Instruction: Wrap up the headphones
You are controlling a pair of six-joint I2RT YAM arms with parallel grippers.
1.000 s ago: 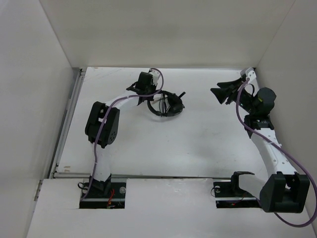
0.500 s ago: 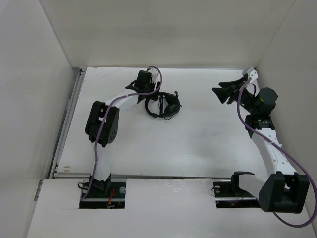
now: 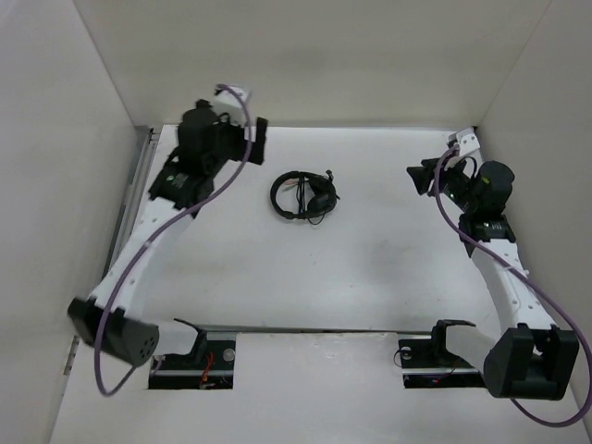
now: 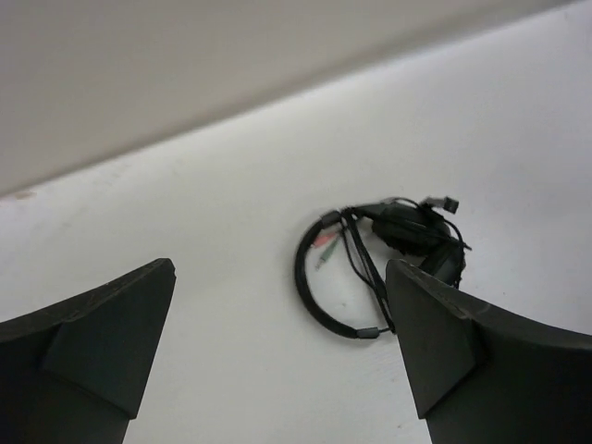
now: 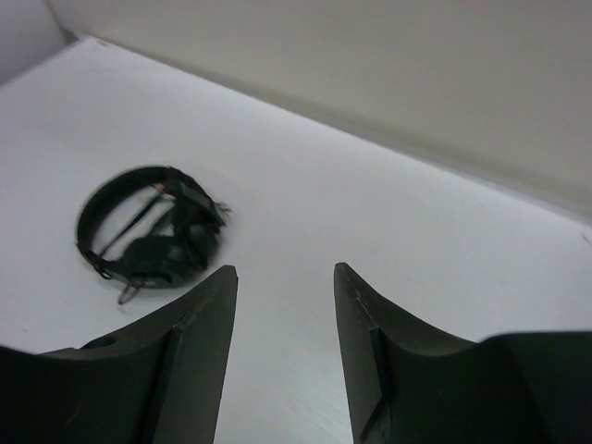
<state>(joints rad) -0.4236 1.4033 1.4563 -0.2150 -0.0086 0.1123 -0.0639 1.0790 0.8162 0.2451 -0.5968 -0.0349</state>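
Hanging above the far left of the table [image 3: 324,277], the left gripper [image 3: 258,140] is shown with its fingers [image 4: 92,361] spread wide and nothing held between them. In its wrist view both fingers are cut off by the lower edge.

To its right, well apart, the headphones [image 3: 303,195] are laid flat on the table between the two grippers. Their long axis is set roughly left to right. The headband [image 3: 275,196] loop is turned left, the earcups [image 3: 320,199] are bunched at the right, and the mic [image 3: 329,174] is pointed toward the far side. The cable [image 4: 356,264] is gathered inside the loop, its strands hard to separate. The red and green plugs [image 4: 324,245] are only faintly made out.

Farther right, the right gripper [image 3: 418,176] is parted by a narrower gap and is empty. The headphones are blurred in its view.
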